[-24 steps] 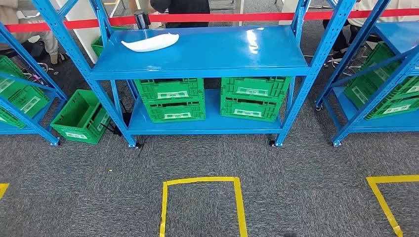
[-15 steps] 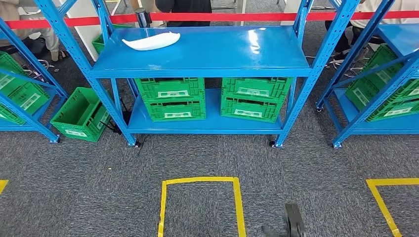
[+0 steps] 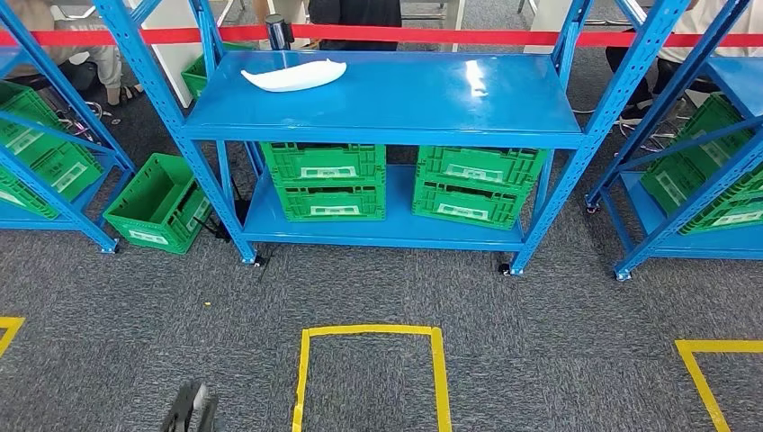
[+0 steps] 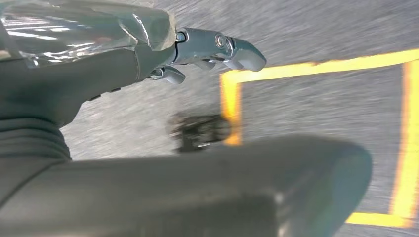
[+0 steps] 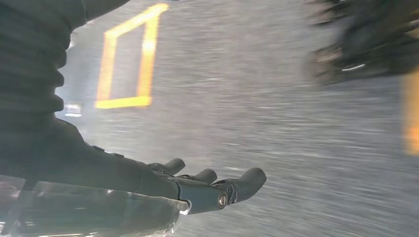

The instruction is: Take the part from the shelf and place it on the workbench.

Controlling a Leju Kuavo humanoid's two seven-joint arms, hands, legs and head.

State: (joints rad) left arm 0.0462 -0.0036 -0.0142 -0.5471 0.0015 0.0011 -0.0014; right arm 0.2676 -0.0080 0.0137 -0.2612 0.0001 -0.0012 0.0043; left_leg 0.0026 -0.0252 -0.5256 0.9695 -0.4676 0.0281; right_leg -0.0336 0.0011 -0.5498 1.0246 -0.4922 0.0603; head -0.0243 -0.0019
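Grey carpet (image 3: 540, 360) marked with a yellow taped square (image 3: 369, 373) lies before a blue shelf (image 3: 504, 94) holding green crates (image 3: 328, 180) below. Compared with half a second ago, the whole head view has shifted, so the camera, not the rack, has moved. A dark part seen low right then is gone; a similar one, probably the robot's own body, now sits low left. The white part (image 3: 294, 75) lies untouched on the shelf's top level, far left. Left hand (image 4: 207, 49) and right hand (image 5: 207, 185) hang over blurred floor, fingers loosely extended, holding nothing. Judged stage: approach under way; reaching has not begun.
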